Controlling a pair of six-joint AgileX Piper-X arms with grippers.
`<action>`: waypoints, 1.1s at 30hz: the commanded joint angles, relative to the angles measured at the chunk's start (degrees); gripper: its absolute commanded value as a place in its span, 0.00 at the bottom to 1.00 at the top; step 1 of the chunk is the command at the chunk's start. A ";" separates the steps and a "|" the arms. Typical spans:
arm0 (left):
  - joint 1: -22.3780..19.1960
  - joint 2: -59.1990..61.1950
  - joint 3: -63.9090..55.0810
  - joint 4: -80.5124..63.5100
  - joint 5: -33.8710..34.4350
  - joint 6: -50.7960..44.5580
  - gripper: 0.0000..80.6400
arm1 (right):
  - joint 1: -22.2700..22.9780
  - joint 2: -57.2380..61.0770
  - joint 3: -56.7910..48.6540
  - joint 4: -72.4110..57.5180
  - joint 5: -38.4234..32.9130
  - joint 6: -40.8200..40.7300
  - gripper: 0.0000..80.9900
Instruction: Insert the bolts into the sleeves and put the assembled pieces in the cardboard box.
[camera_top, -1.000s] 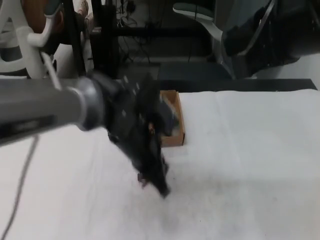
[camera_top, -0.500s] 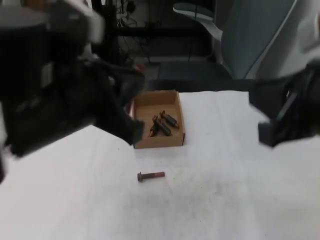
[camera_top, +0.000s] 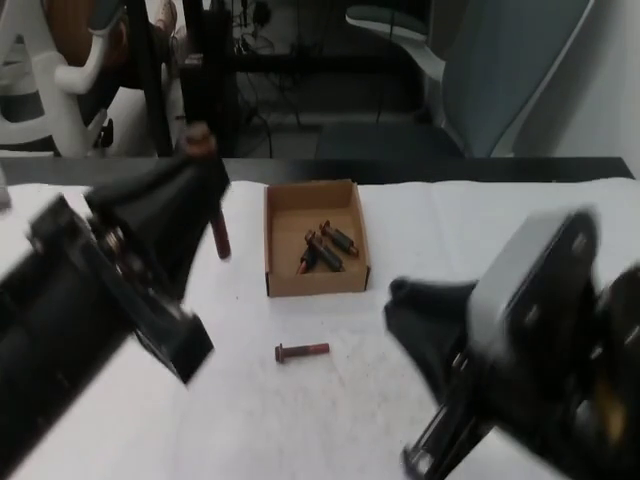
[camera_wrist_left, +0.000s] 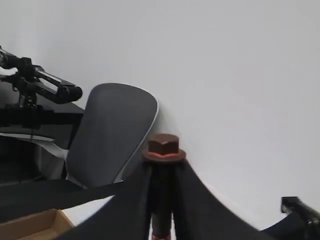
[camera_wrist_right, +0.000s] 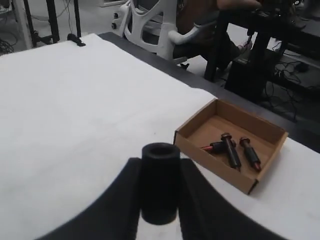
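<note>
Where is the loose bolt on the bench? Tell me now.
In the high view the loose bolt lies flat on the white bench, just on the near side of the box, apart from it.

Black blocky arms (camera_top: 110, 270), smooth matte-black claw fingers (camera_wrist_right: 125, 200), grey wrist plate (camera_top: 530, 270)

A lab-like workroom: office chairs (camera_top: 505, 70) stand behind the cloth-covered counter (camera_top: 500, 220), cables (camera_top: 262, 95) trail under black desk frames (camera_top: 212, 70), and the wall (camera_wrist_left: 225, 60) is plain white.
</note>
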 joint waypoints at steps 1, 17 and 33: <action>-4.12 0.10 0.59 -3.63 -3.15 -0.85 0.02 | 3.14 3.73 1.39 -5.12 3.06 -0.74 0.01; -20.51 4.33 0.82 -9.23 -20.92 4.80 0.02 | 8.41 14.11 1.38 -25.19 3.12 -0.09 0.01; -20.15 7.83 0.82 -14.09 -20.92 3.15 0.02 | 9.18 14.11 1.38 -33.16 0.37 2.22 0.01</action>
